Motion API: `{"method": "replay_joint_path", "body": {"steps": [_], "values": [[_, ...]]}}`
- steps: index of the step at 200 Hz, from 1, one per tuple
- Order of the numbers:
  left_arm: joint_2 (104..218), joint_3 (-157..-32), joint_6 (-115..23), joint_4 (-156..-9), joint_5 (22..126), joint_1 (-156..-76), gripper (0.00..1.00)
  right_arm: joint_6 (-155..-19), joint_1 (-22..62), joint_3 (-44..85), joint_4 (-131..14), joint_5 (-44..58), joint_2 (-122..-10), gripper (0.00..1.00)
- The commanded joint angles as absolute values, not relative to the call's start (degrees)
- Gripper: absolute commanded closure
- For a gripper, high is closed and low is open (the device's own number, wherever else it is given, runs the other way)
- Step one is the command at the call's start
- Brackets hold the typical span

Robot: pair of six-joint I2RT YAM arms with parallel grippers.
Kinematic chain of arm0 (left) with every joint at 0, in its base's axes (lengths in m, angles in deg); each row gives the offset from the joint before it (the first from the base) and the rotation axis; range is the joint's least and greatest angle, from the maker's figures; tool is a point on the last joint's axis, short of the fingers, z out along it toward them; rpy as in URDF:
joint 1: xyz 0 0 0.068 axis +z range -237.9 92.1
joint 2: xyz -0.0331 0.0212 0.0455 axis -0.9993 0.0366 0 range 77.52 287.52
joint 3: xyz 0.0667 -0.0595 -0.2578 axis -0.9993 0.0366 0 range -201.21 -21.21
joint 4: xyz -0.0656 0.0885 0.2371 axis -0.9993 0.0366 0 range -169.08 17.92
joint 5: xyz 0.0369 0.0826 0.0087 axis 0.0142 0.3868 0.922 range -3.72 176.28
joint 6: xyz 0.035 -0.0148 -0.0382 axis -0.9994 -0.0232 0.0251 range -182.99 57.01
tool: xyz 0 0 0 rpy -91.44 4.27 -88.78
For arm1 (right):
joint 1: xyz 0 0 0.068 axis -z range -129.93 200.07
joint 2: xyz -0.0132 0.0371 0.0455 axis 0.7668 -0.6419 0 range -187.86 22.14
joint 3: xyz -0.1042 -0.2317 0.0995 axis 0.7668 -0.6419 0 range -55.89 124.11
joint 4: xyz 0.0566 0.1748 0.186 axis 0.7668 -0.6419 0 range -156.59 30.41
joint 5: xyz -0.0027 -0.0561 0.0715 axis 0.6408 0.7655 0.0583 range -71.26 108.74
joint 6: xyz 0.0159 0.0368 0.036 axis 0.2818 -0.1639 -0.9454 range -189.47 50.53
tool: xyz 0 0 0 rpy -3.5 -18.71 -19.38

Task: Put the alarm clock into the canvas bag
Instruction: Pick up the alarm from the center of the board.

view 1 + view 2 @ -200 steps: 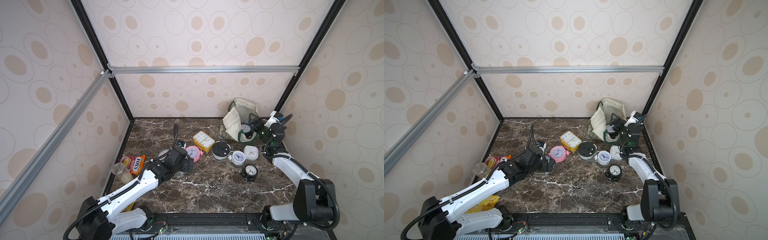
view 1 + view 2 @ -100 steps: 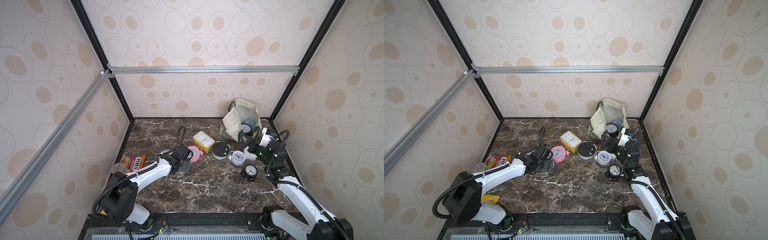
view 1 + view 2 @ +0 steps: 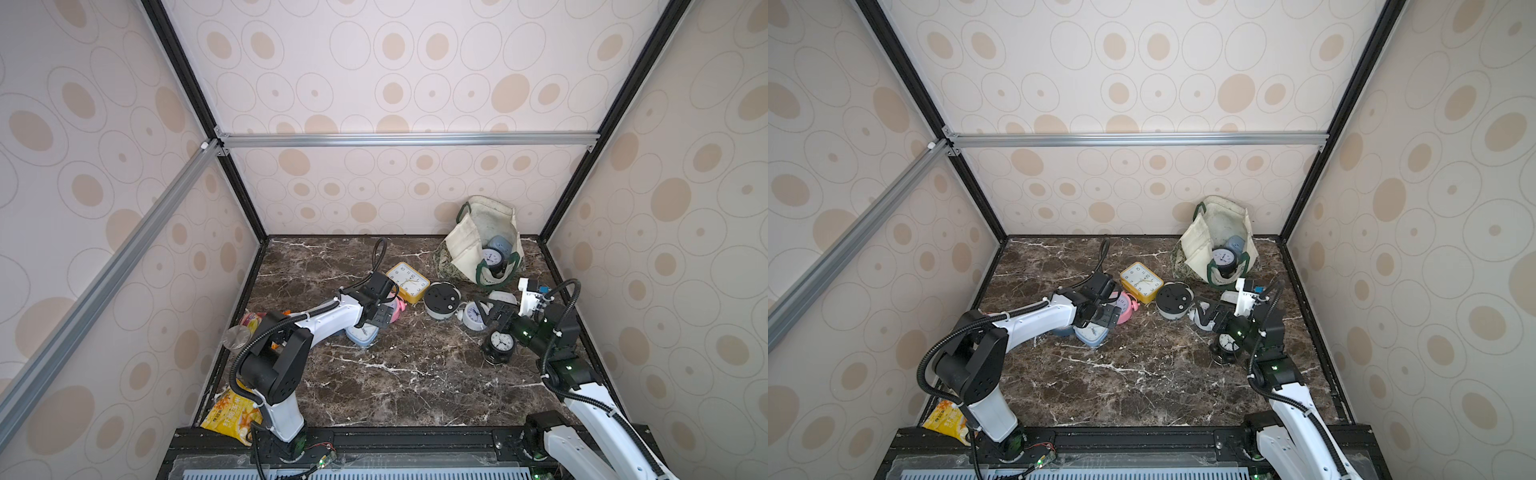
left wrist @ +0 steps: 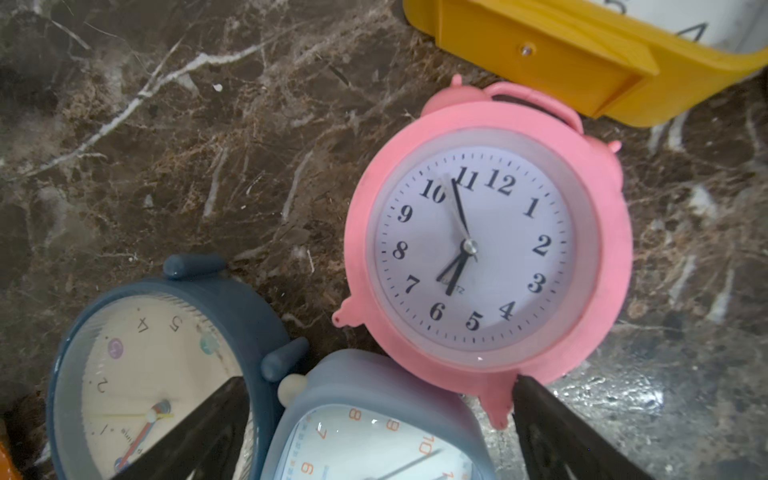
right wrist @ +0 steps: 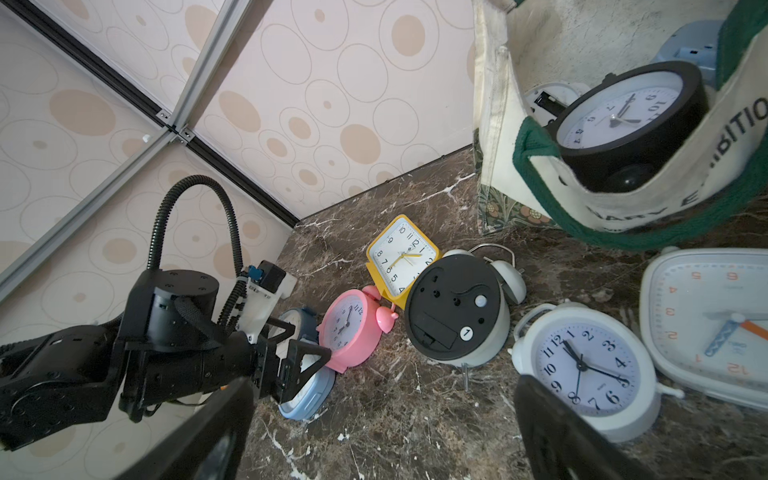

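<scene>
The canvas bag [image 3: 465, 245] [image 3: 1200, 245] [image 5: 673, 195] stands open at the back right with a black-rimmed alarm clock [image 3: 492, 257] [image 5: 619, 112] inside. Between its fingers my open left gripper [image 3: 380, 319] [image 4: 378, 436] shows a light blue clock [image 4: 374, 432], with the pink clock [image 4: 486, 249] just beyond its tips and a dark blue clock [image 4: 153, 374] beside it. My right gripper [image 3: 492, 318] [image 5: 378, 432] is open and empty, low over the marble, next to a white round clock [image 5: 586, 365].
A yellow square clock [image 3: 407, 281], a clock lying face down [image 3: 441, 300], a white square clock [image 5: 706, 320] and a small black clock [image 3: 500, 344] crowd the floor before the bag. Snack packets [image 3: 232, 415] and a clear lid [image 3: 235, 336] lie along the left wall.
My right gripper has drawn back from the bag toward the front and come down low, leaving the black-rimmed clock inside. My left gripper has shifted slightly over the pink and blue clocks.
</scene>
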State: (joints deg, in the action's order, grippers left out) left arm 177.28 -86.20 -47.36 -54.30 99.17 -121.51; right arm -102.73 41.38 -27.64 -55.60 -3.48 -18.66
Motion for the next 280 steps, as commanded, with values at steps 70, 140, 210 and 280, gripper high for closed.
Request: {"method": "replay_joint_path", "body": {"steps": [70,140,210,280], "values": [[172.9,-82.3,-52.6,-52.8,89.6,-119.9,0.02,-104.6,41.0,-28.9,-55.4,-9.2,-20.5,0.0],[172.5,-79.2,-50.4,-52.0,90.8,-119.1,0.02,-106.5,41.0,-29.2,-53.2,-10.6,-23.5,0.0],[166.3,-71.4,-47.6,-53.6,86.5,-119.8,0.02,-106.9,41.0,-29.7,-52.1,-11.9,-26.0,0.0],[168.6,-67.1,-43.9,-54.8,86.8,-120.5,0.02,-108.6,41.0,-30.8,-50.2,-13.2,-27.3,0.0]]}}
